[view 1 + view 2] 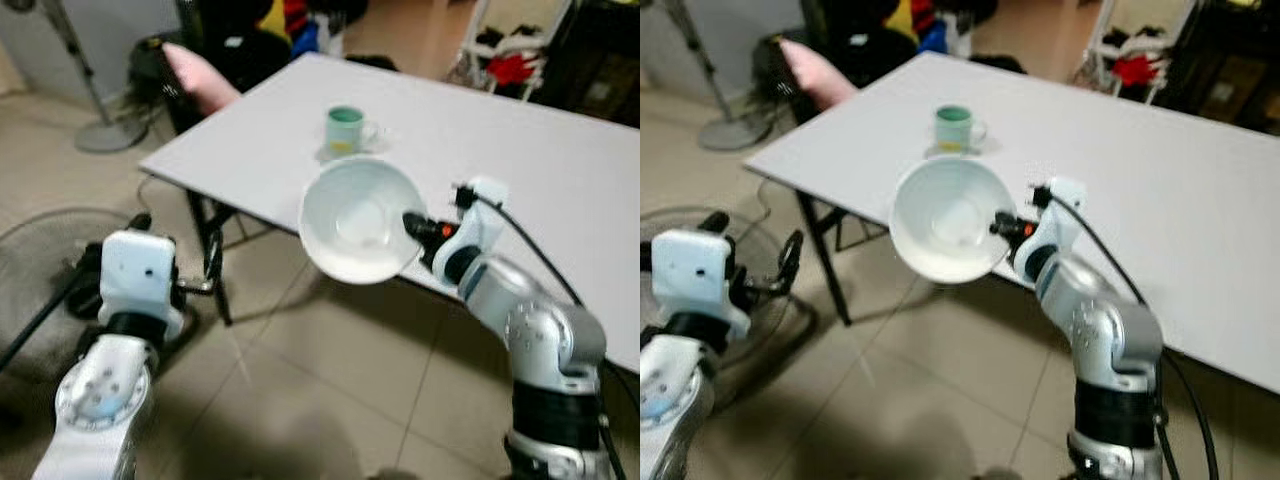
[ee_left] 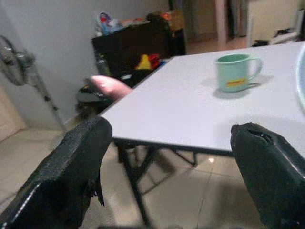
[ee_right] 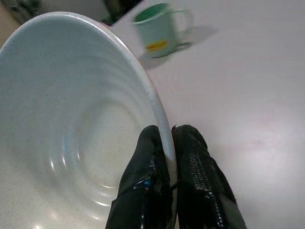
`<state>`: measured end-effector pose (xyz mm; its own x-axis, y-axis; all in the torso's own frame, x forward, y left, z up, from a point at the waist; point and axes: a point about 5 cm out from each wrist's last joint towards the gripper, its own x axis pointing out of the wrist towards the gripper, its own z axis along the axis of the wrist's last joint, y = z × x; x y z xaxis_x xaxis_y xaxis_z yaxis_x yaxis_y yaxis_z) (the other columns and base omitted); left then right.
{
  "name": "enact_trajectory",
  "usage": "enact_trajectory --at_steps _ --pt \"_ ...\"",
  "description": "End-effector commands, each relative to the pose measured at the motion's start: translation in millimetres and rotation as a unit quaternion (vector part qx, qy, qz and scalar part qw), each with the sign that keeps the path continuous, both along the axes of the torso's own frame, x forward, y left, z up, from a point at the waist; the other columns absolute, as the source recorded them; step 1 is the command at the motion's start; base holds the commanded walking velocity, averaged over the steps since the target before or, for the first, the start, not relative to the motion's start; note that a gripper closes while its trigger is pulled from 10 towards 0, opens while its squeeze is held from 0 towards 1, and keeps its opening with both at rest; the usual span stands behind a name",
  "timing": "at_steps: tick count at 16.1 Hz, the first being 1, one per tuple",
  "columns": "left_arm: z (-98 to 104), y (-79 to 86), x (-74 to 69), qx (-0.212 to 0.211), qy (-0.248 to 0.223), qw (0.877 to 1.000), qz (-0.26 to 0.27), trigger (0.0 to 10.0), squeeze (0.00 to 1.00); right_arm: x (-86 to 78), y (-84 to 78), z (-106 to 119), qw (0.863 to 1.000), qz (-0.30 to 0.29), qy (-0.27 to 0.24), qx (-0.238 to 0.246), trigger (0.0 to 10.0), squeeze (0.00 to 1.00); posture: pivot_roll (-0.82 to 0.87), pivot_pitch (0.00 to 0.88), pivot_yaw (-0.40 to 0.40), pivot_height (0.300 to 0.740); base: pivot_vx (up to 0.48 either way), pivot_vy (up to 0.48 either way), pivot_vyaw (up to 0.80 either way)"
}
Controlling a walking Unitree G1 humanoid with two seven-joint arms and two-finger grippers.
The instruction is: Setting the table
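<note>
A wide white bowl hangs tilted in the air at the near edge of the white table. My right gripper is shut on the bowl's rim, one finger inside and one outside, as the right wrist view shows. A green mug with a yellow label stands on the table just beyond the bowl. My left gripper is open and empty, held low over the floor to the left of the table, pointing at the table's corner.
A standing fan and a floor fan are on the tiled floor at the left. A dark chair with a pink cushion sits at the table's far left corner. Black table legs stand near my left arm.
</note>
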<state>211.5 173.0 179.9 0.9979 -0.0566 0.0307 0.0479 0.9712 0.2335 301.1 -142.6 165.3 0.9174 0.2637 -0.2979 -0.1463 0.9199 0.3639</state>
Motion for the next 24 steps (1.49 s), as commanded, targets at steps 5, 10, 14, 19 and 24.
enact_trajectory --at_steps 5,10,14,19,24 --pt "1.6 -2.0 -0.6 0.001 -0.007 1.000 -0.004 10.0 0.00 8.9 4.8 9.6 1.000 0.005 -0.020 0.013 10.0 0.00 0.02 0.018 -0.015 0.740 0.381 0.000 0.00" --pt "2.0 0.9 -0.5 0.004 -0.011 1.000 0.001 10.0 0.00 13.4 10.9 8.4 1.000 0.015 -0.011 0.023 10.0 0.00 0.02 0.002 -0.019 0.740 0.380 0.000 -0.32" --pt "0.6 0.9 3.4 0.009 -0.010 1.000 -0.006 10.0 0.00 16.7 8.1 4.8 0.999 0.010 0.002 0.040 10.0 0.00 0.02 0.000 -0.013 0.740 0.379 0.000 -0.36" --pt "-5.5 -7.6 3.3 0.021 0.014 0.998 -0.059 10.0 0.00 27.0 -5.8 -3.2 0.993 0.007 0.083 0.078 10.0 0.00 0.03 0.000 -0.015 0.740 0.182 0.000 0.00" --pt "-8.4 -15.5 0.9 0.004 0.036 0.993 -0.108 10.0 0.00 36.3 -13.5 -14.1 0.977 -0.002 0.161 0.142 10.0 0.00 0.03 0.000 -0.031 0.740 0.000 0.000 0.00"
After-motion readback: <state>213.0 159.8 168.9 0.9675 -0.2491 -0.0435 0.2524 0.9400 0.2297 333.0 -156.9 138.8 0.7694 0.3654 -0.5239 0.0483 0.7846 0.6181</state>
